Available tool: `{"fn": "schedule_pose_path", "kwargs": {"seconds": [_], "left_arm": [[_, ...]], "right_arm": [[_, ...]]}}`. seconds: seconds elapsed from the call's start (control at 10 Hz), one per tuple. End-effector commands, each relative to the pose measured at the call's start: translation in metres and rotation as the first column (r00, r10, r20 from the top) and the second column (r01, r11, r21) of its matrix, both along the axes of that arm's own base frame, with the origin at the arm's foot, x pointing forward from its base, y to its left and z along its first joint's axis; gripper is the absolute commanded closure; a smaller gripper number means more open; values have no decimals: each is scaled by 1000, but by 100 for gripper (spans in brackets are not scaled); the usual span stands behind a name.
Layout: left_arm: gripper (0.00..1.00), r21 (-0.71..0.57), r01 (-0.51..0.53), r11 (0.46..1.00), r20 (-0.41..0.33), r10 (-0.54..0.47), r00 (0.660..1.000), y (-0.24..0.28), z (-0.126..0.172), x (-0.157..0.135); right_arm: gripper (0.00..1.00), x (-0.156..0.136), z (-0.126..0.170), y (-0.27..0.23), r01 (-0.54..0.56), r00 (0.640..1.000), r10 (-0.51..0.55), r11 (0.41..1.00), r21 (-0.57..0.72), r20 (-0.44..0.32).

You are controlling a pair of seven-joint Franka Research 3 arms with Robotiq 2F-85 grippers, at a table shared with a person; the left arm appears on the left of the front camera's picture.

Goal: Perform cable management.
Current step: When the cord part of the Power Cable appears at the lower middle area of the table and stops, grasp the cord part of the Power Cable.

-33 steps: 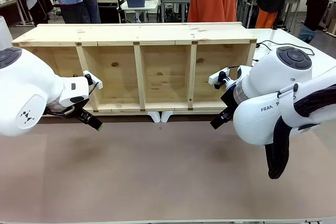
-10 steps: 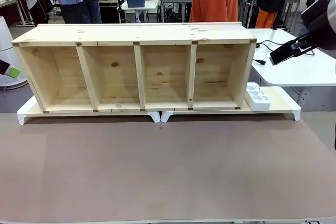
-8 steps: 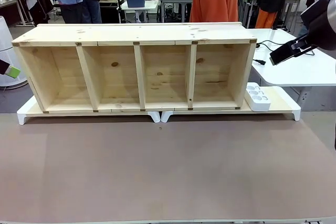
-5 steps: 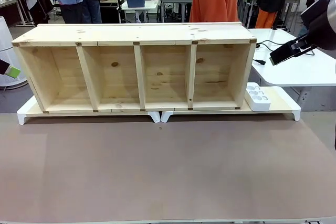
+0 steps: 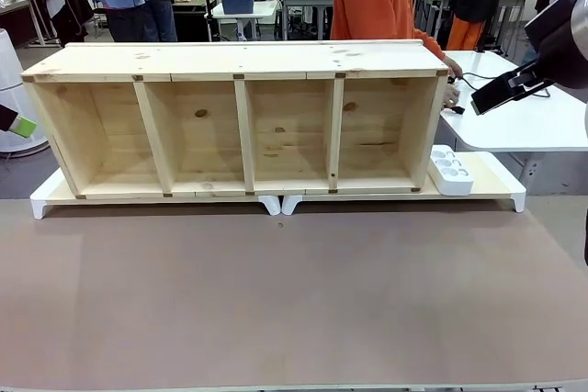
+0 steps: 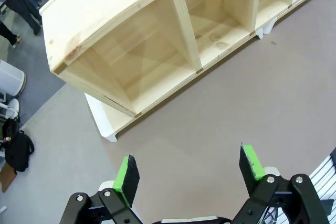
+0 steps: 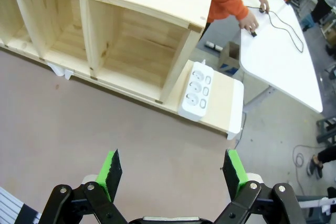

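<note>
The thin black cable [image 5: 481,72] lies on a white side table [image 5: 533,126] to the right of the wooden shelf [image 5: 243,60]. In the right wrist view the cable [image 7: 285,24] curves across that table, and a person in orange has both hands [image 7: 250,23] on its near end. My right gripper [image 7: 172,169] hangs open and empty high above the brown table; in the front view my right gripper [image 5: 501,91] sits at the upper right. My left gripper [image 6: 189,169] is open and empty to the left of the shelf's left end, and its green pad [image 5: 22,126] shows at the left edge.
A white power strip [image 5: 450,170] lies on the white riser [image 5: 501,188] beside the shelf's right end. The shelf's compartments are empty. A brown mat [image 5: 294,291] spreads in front. Other people stand behind the shelf.
Both arms have lifted away from the shelf front to the picture's sides and have held still for the last second. The person in orange has leaned right and put hands on the cable.
</note>
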State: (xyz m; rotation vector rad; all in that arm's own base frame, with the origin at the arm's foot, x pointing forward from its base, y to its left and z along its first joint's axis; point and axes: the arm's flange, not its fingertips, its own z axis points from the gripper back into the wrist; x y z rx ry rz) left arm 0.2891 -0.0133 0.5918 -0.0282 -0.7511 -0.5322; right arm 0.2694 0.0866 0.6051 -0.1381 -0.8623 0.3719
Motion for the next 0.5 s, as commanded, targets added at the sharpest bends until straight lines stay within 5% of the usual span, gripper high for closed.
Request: {"fn": "schedule_pose_path", "kwargs": {"seconds": [0.0, 0.4], "left_arm": [[0, -2, -5, 1000, 5, 5, 1000, 1, 1, 0], [0, -2, -5, 1000, 5, 5, 1000, 1, 1, 0]], "right_arm": [[0, 1, -1, -1, 1, 1000, -1, 1000, -5, -3], [0, 1, -1, -1, 1, 1000, -1, 1000, -5, -3]]}}
